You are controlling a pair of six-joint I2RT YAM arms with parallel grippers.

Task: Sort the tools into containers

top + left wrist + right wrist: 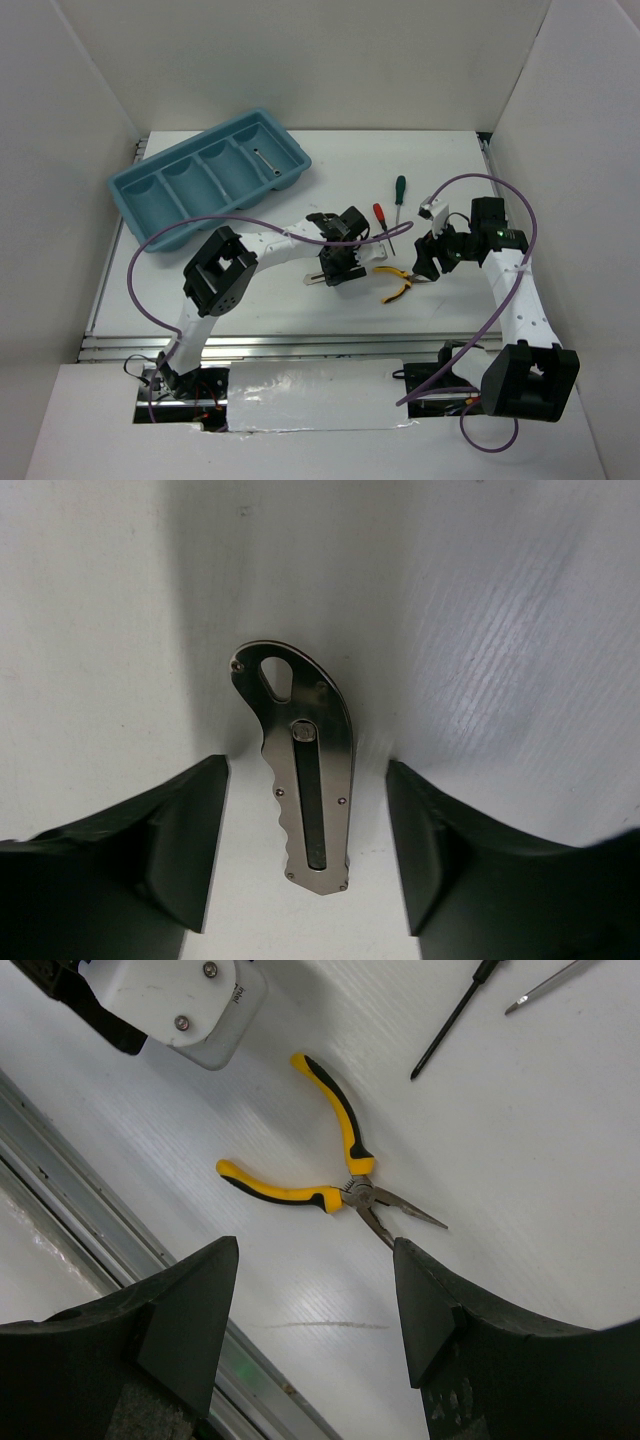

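Note:
The grey folding knife [305, 780] lies flat on the white table between the fingers of my left gripper [307, 850], which is open and straddles it without touching. In the top view the left gripper [340, 262] is at mid-table and the knife's end [313, 277] sticks out to its left. The yellow-handled pliers [330, 1175] lie half open just ahead of my open, empty right gripper [315, 1310], also seen from above [432, 262] beside the pliers [393, 283]. The green-handled screwdriver [399, 195] and red-handled screwdriver [381, 220] lie behind them. The thin silver rod [265, 160] lies in the rightmost compartment of the light blue tray [125, 190].
The tray stands at the back left, set at an angle. White walls close in the table on three sides. A metal rail [90, 1170] runs along the near table edge. The left arm's white wrist [190, 1005] is close to the pliers. Purple cables loop over both arms.

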